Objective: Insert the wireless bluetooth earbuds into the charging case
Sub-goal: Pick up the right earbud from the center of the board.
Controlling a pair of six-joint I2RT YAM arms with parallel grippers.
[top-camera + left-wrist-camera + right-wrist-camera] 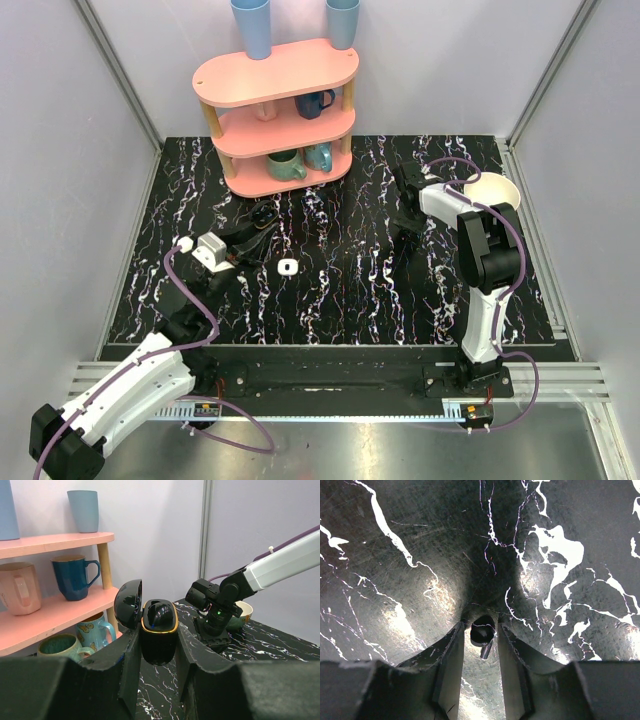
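My left gripper is shut on a black charging case with a gold rim and holds it upright above the table. Its lid is open to the left, and one black earbud sits inside. My right gripper points down at the table with its jaws narrowly open. A small black earbud with a short stem lies between its tips. A tiny bright white piece lies on the table right of the left gripper. No second white piece shows.
A pink three-tier shelf with mugs and two blue cups stands at the back and shows close behind the case in the left wrist view. A cream bowl sits at the back right beside the right arm.
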